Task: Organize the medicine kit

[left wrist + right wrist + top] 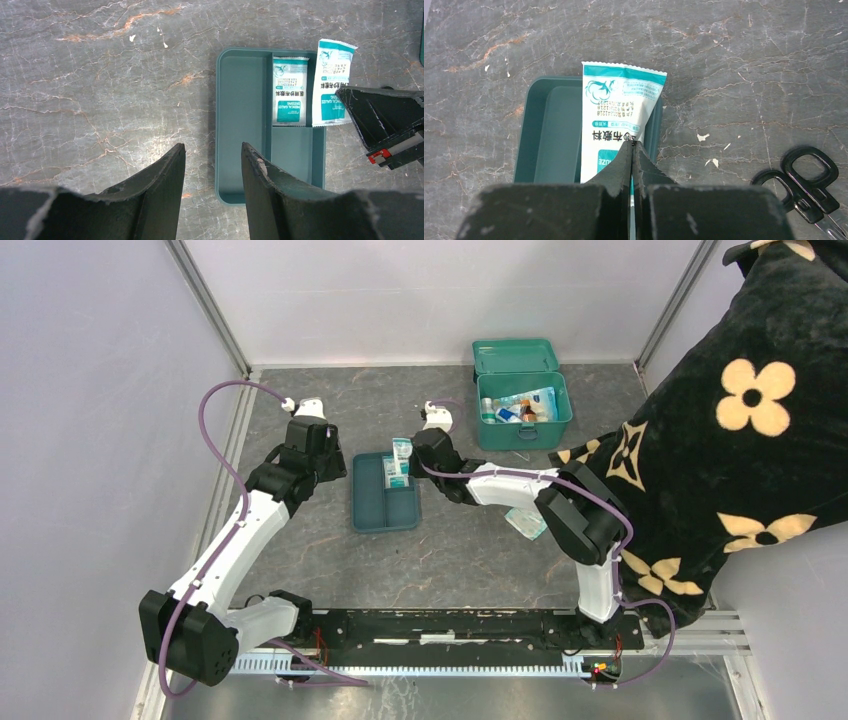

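right gripper (pixel 632 145) pinching gauze packet (pixel 620 102) by one end, over tray (pixel 526 135) edge, likely to lay it flat | left gripper (pixel 213 150) half-spread, empty, standing clear | medicine kit (pixel 525 435) open, far-right tabletop (pixel 450 550)

Look to the upper middle of the frame: your medicine kit (pixel 525 432) sits with its lid up and small items inside. At centre lies the teal divided tray (pixel 372 505). Your right gripper (pixel 411 454) pinches a white-and-teal packet (pixel 401 451) over the tray's upper right corner. Your left gripper (pixel 328 462) hangs just left of the tray.
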`<action>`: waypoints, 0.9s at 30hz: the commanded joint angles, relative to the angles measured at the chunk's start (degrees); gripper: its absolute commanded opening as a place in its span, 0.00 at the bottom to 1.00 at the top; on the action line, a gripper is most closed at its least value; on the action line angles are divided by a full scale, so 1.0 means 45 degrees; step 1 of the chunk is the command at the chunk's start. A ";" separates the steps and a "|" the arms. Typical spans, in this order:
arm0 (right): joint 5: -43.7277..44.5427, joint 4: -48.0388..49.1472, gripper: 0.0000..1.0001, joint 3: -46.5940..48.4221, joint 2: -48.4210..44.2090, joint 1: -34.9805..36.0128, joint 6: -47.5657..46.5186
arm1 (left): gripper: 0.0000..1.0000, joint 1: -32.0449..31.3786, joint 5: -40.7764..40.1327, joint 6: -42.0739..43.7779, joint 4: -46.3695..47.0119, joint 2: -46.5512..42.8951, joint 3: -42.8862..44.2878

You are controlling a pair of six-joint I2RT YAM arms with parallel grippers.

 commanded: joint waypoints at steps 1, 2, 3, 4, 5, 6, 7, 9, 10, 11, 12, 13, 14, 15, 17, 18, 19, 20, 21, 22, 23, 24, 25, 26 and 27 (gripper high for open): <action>0.0530 0.0347 0.00 0.0576 0.0293 0.0289 0.0495 | 0.52 -0.0029 0.0089 0.0491 0.0604 -0.0201 -0.0078; 0.0498 0.0208 0.00 0.0760 0.0447 0.0339 0.0454 | 0.52 -0.0039 0.0090 0.0486 0.0595 -0.0200 -0.0078; 0.0408 0.0150 0.00 0.0911 0.0602 0.0360 0.0426 | 0.52 -0.0031 0.0090 0.0491 0.0606 -0.0188 -0.0083; 0.0344 0.0119 0.00 0.0985 0.0676 0.0391 0.0430 | 0.52 -0.0015 0.0090 0.0491 0.0600 -0.0199 -0.0083; 0.0312 0.0136 0.00 0.1019 0.0756 0.0407 0.0417 | 0.52 -0.0028 0.0081 0.0491 0.0585 -0.0198 -0.0083; 0.0291 0.0146 0.00 0.1046 0.0814 0.0441 0.0414 | 0.52 -0.0032 0.0072 0.0484 0.0597 -0.0219 -0.0083; 0.0261 0.0132 0.00 0.1066 0.0876 0.0459 0.0397 | 0.52 -0.0030 0.0071 0.0490 0.0599 -0.0220 -0.0083; 0.0214 0.0059 0.00 0.1146 0.0991 0.0479 0.0374 | 0.52 -0.0029 0.0071 0.0486 0.0609 -0.0214 -0.0093; 0.0216 0.0046 0.00 0.1149 0.1034 0.0492 0.0379 | 0.52 -0.0025 0.0071 0.0491 0.0613 -0.0219 -0.0084; 0.0240 0.0053 0.00 0.1132 0.1051 0.0495 0.0374 | 0.52 -0.0022 0.0071 0.0489 0.0603 -0.0215 -0.0083; 0.0256 0.0053 0.00 0.1120 0.1081 0.0475 0.0381 | 0.52 -0.0028 0.0073 0.0488 0.0612 -0.0214 -0.0083; 0.0252 0.0048 0.00 0.1118 0.1113 0.0480 0.0375 | 0.52 -0.0029 0.0071 0.0491 0.0601 -0.0217 -0.0083; 0.0243 0.0044 0.00 0.1127 0.1149 0.0498 0.0361 | 0.52 -0.0029 0.0071 0.0486 0.0612 -0.0219 -0.0083; 0.0207 0.0054 0.00 0.1142 0.1203 0.0486 0.0351 | 0.52 -0.0029 0.0071 0.0491 0.0590 -0.0195 -0.0083; 0.0059 0.0021 0.00 0.1255 0.1330 0.0489 0.0345 | 0.52 -0.0027 0.0090 0.0481 0.0596 -0.0200 -0.0083; 0.0005 -0.0008 0.03 0.1318 0.1375 0.0489 0.0345 | 0.52 -0.0027 0.0090 0.0485 0.0589 -0.0200 -0.0083; -0.0022 -0.0006 0.05 0.1339 0.1404 0.0492 0.0345 | 0.52 -0.0034 0.0090 0.0490 0.0586 -0.0210 -0.0083; -0.0093 0.0003 0.06 0.1342 0.1403 0.0506 0.0340 | 0.52 -0.0030 0.0090 0.0491 0.0585 -0.0201 -0.0098; -0.0126 0.0024 0.07 0.1342 0.1402 0.0503 0.0342 | 0.52 -0.0039 0.0081 0.0491 0.0580 -0.0198 -0.0097; -0.0151 0.0033 0.09 0.1359 0.1402 0.0510 0.0340 | 0.52 -0.0026 0.0087 0.0491 0.0582 -0.0197 -0.0102; -0.0185 0.0034 0.13 0.1378 0.1418 0.0506 0.0341 | 0.52 -0.0029 0.0083 0.0491 0.0582 -0.0217 -0.0103; -0.0226 0.0014 0.18 0.1399 0.1432 0.0509 0.0336 | 0.52 -0.0032 0.0089 0.0491 0.0597 -0.0219 -0.0093; -0.0237 0.0014 0.23 0.1410 0.1416 0.0508 0.0339 | 0.52 -0.0039 0.0090 0.0481 0.0596 -0.0225 -0.0102; -0.0241 0.0013 0.27 0.1382 0.1405 0.0518 0.0337 | 0.52 -0.0018 0.0090 0.0490 0.0589 -0.0211 -0.0103; -0.0269 0.0012 0.29 0.1363 0.1391 0.0511 0.0336 | 0.52 -0.0028 0.0085 0.0481 0.0583 -0.0219 -0.0103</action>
